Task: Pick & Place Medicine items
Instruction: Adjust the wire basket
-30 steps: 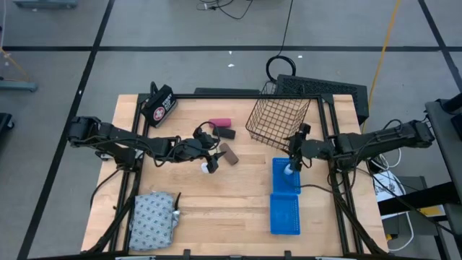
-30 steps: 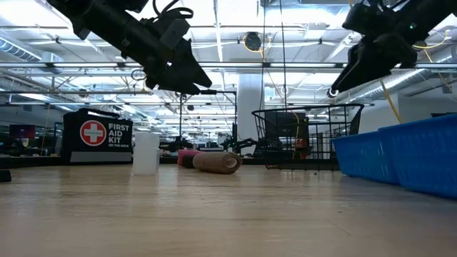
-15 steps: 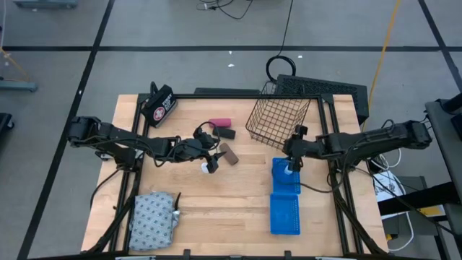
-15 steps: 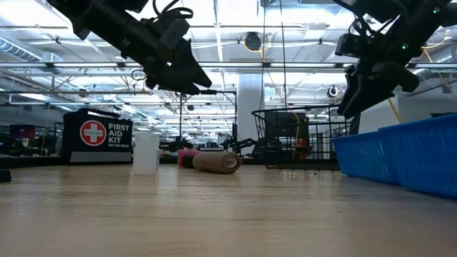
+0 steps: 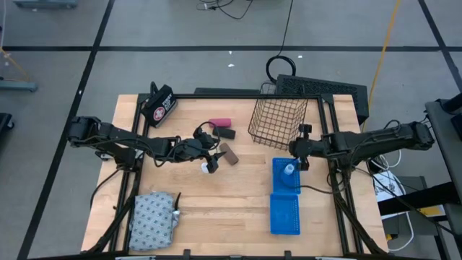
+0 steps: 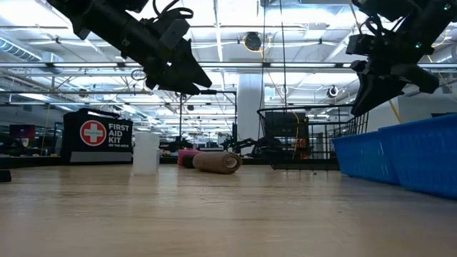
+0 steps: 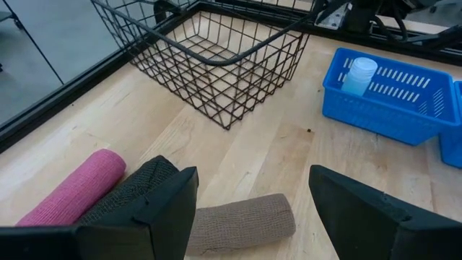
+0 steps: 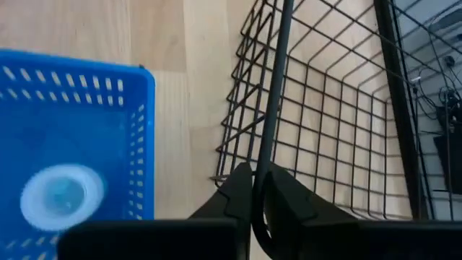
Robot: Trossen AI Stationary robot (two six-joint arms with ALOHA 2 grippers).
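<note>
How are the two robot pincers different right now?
The left pincer has its fingers spread wide and hangs over the middle of the table, above a small white bottle; it holds nothing. The right pincer is pinched shut on the rim of the wire basket, beside the blue tray. Both are dark, two-fingered and raised off the tabletop.

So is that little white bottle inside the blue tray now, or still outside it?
Inside. The white bottle stands upright within the blue tray, its walls around it, and no gripper touches it.
</note>
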